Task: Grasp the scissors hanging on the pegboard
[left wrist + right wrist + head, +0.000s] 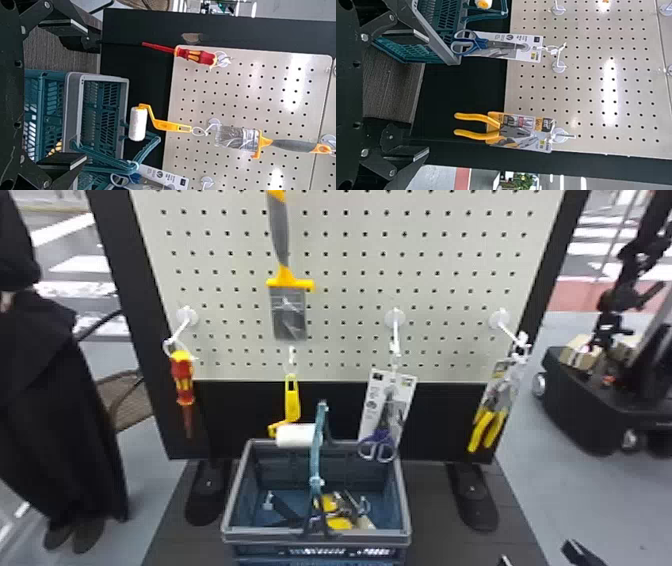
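Note:
The scissors [381,429] have blue handles and hang on a white card from a white peg [395,318], right of the pegboard's middle, just above the basket's far right corner. In the right wrist view the scissors [488,43] lie well off to one side of my right gripper [405,93], which is open, holds nothing and is some way short of the board. One of its fingertips [580,552] shows at the bottom right of the head view. My left gripper [67,95] is open too, facing the basket and the paint roller [138,123]. The scissors' handles [119,180] peek in at that view's edge.
A grey and teal basket [235,490] with tools inside stands on the dark table below the board. Yellow pliers [490,420] hang right of the scissors, with a yellow roller [292,425], a brush [286,275] and a red screwdriver [183,382] to their left. A person in black stands far left.

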Controlling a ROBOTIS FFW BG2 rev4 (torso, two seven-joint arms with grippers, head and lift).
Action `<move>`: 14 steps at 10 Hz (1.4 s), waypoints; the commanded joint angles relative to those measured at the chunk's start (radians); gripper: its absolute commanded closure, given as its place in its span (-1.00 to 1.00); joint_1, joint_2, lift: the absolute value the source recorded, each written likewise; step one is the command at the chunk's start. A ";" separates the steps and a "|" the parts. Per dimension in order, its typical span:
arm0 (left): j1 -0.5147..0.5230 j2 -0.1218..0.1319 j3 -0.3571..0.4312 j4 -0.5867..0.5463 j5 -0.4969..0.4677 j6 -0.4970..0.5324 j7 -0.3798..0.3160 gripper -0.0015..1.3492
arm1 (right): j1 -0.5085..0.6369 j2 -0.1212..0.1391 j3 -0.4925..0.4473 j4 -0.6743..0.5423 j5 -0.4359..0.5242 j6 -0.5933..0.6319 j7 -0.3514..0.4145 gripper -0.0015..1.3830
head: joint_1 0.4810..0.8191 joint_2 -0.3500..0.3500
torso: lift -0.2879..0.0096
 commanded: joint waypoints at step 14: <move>-0.010 0.002 -0.005 0.012 0.003 0.001 0.000 -0.72 | -0.209 -0.017 0.002 0.089 0.026 0.075 0.135 -0.56 | -0.60 0.00 | 0.26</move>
